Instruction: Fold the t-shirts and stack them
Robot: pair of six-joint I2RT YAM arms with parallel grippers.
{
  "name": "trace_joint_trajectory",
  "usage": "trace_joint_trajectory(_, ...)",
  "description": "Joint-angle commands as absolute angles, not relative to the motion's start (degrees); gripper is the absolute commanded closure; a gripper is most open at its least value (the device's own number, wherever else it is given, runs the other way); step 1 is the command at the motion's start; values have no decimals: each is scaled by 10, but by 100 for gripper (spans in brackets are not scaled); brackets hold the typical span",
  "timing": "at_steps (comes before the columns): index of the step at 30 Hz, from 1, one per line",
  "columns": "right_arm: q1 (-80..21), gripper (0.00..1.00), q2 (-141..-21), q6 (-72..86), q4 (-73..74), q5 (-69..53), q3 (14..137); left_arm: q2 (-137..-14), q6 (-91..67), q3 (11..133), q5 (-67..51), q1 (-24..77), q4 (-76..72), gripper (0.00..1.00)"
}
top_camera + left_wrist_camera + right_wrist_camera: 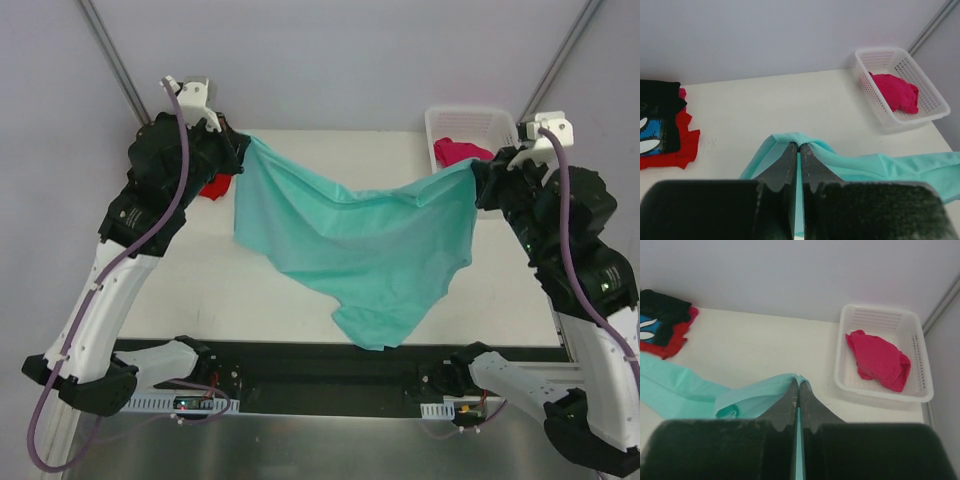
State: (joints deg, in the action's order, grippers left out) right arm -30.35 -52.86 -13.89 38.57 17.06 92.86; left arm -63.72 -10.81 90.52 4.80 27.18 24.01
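Both arms are up and the mint-teal t-shirt (360, 240) hangs between them like a hammock, its lower edge drooping toward the near side of the table (180, 285). The left gripper (799, 146) is pinched tight on one corner of the cloth, and the right gripper (798, 383) is clamped just as tight on the opposite corner.

This looks like the spreading step, ahead of any fold. To do it well, the two arms should draw apart evenly until the sagging top edge goes taut. Then they should lower the shirt so the hanging hem touches down first and the body lays out flat behind it, free of wrinkles. Neither pinch should loosen until the cloth rests on the table.

Over at the far right corner, the white lattice basket (875, 320) holds one crumpled magenta-pink t-shirt (877, 360), with nothing else visible inside. At the far left, the black daisy t-shirt (660, 107) lies on top of the red t-shirt (685, 147), outside any container.
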Motion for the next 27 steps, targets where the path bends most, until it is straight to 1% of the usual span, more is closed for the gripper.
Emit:
trace_joint_trajectory(1, -221, 99, -548, -99, 326, 91, 940, -646, -109, 962, 17, 250, 199, 100)
trace_joint_trajectory(2, -202, 99, -545, -88, 329, 67, 946, -639, -116, 967, 1, 250, 200, 100)
trace_joint_trajectory(6, -197, 99, -518, -40, 380, -86, 993, -563, -132, 984, -68, 250, 235, 100)
trace_joint_trajectory(8, -197, 99, -486, -24, 383, -110, 1016, -531, -137, 981, -74, 250, 248, 100)
trace_joint_trajectory(9, -197, 99, -480, -25, 389, -114, 1033, -507, -137, 983, -69, 250, 252, 100)
trace_joint_trajectory(12, -198, 99, -492, -46, 433, -105, 1113, -495, -128, 1015, -47, 250, 269, 100)
trace_joint_trajectory(14, -197, 99, -491, -58, 425, -92, 1123, -496, -124, 1031, -31, 250, 260, 100)
trace_joint_trajectory(16, -197, 99, -483, -76, 412, -69, 1114, -490, -120, 1017, -11, 250, 232, 100)
trace_joint_trajectory(17, -197, 99, -480, -81, 388, -62, 1107, -487, -117, 1006, -6, 250, 189, 100)
trace_joint_trajectory(19, -197, 99, -480, -90, 364, -47, 1104, -479, -99, 984, 10, 250, 150, 100)
trace_joint_trajectory(23, -197, 99, -520, -105, 321, -35, 1159, -492, -77, 998, 26, 250, 103, 100)
trace_joint_trajectory(27, -198, 99, -541, -113, 256, -37, 1172, -495, -55, 979, 32, 250, 2, 100)
